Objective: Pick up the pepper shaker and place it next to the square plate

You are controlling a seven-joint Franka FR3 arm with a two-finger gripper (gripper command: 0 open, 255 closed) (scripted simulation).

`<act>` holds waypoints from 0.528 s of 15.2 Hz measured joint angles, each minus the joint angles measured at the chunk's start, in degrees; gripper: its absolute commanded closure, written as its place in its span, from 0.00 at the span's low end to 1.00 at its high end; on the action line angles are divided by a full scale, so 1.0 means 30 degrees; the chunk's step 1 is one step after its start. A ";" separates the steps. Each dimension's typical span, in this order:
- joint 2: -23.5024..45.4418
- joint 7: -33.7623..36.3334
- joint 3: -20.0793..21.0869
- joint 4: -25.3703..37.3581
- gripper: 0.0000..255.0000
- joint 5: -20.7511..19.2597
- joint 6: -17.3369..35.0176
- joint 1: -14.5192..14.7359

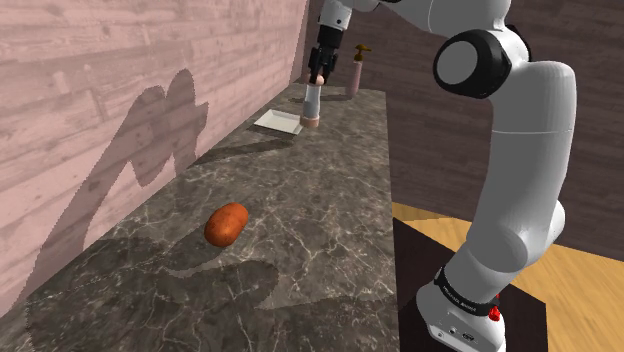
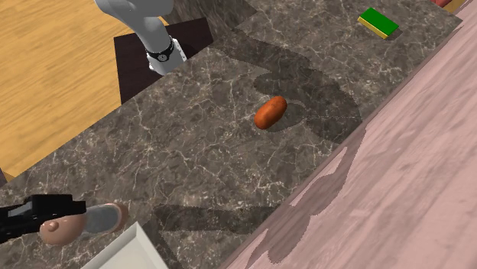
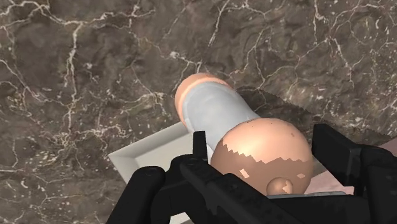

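Dark veined marble counter (image 1: 330, 200), wood-plank wall (image 1: 120, 70)

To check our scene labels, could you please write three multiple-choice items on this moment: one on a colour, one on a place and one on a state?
1. The flat square plate is: A green; B white; C orange.
2. The orange-brown oval object lies: A on the wooden floor; B on the dark marbled countertop; C on the plate.
3. The black fingers are: A open wide; B shut on nothing; C shut on the grey shaker with pinkish ends.
Answers: 1 B, it shows white beside the shaker; 2 B, it rests on the marble, apart from the plate; 3 C, the wrist view shows them clasping the shaker's top.
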 measured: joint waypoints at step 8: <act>-0.0772 -0.0397 -0.0028 -0.3262 1.00 -0.0005 0.2454 0.0081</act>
